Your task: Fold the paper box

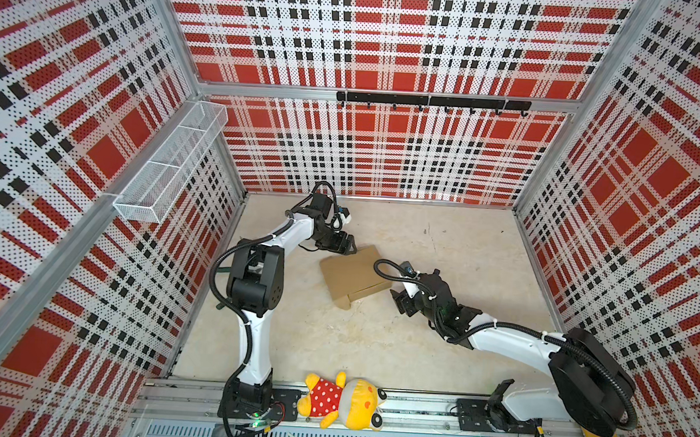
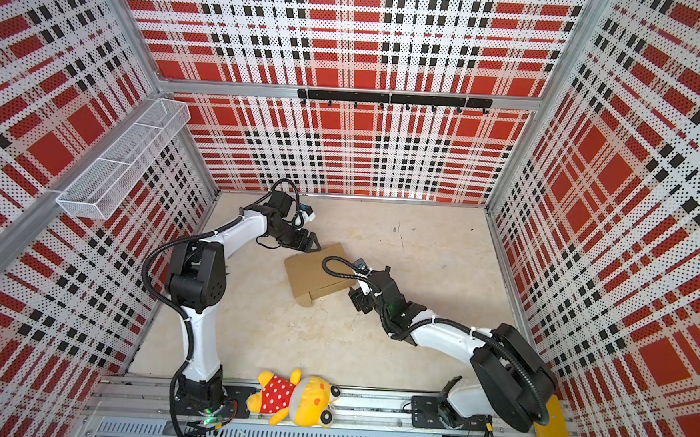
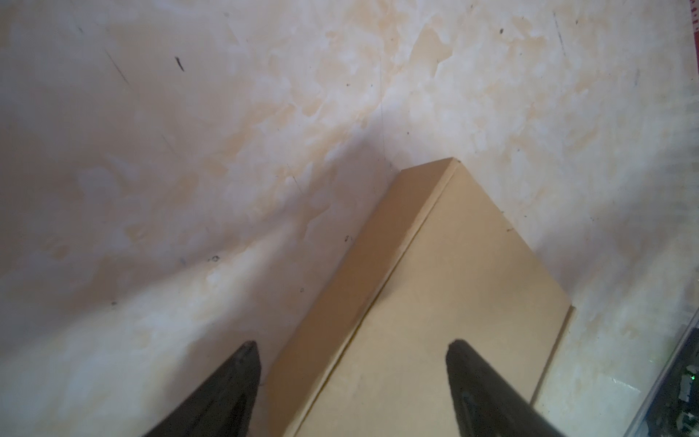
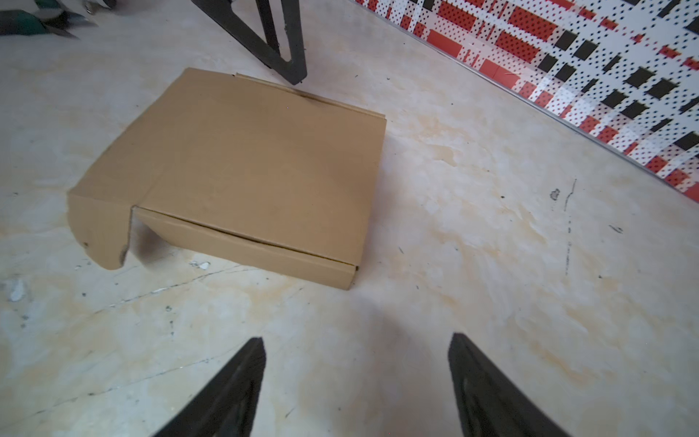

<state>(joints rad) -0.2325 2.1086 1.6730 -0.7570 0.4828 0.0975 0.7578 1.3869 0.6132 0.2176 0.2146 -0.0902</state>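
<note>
At the centre of the pale mottled table (image 1: 454, 251): plain brown corrugated cardboard paper box (image 1: 353, 276), lid down, one rounded flap loose at 7 o'clock — left gripper (image 1: 351, 244) at 12 and right gripper (image 4: 355, 340) at 4, both agape and empty — next, seemingly, tuck that flap in.

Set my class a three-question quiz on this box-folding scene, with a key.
1. True or false: the right claw is gripping the paper box.
2. Fill in: the left claw has its jaws ____.
3. Where does the plush toy lie? A on the paper box; B on the front rail; C in the left claw.
Key: 1 false; 2 open; 3 B.
</note>
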